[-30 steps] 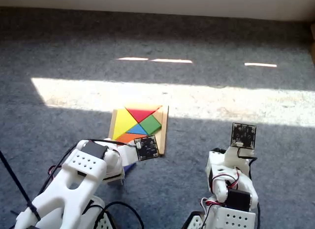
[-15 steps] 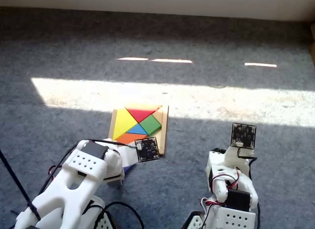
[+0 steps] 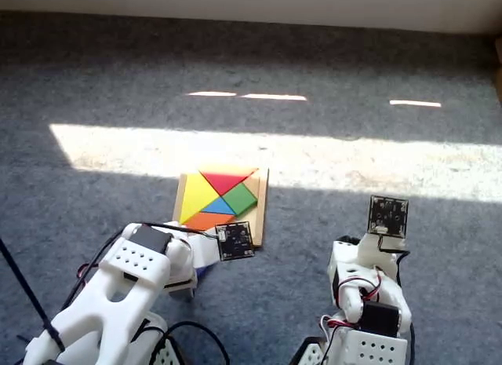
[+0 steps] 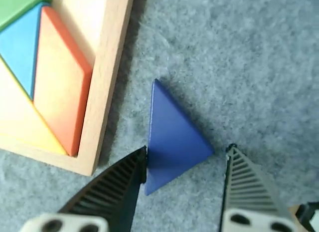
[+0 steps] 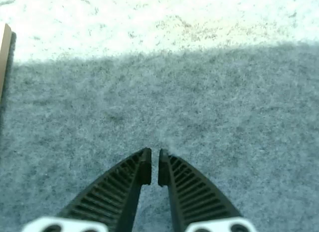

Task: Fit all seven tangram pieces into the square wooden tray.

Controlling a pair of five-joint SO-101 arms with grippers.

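The left claw (image 4: pixel 187 149) is hanging low with its fingers spread apart, straddling a dark blue triangle (image 4: pixel 172 142). This triangle is lying flat on the grey worktop (image 4: pixel 259 67), just outside the tray (image 4: pixel 107 92). One fingertip is touching the triangle's edge and the other is standing slightly clear of its corner. The tray is lying just ahead of that arm. It is holding a yellow triangle (image 3: pixel 196 196), an orange piece (image 3: pixel 205 220), a light blue triangle (image 3: pixel 220 206), a green piece (image 3: pixel 241 198) and a red triangle (image 3: pixel 223 180). Well apart to the right, the right claw (image 5: pixel 154 167) is hanging over the worktop, its fingers all but together.
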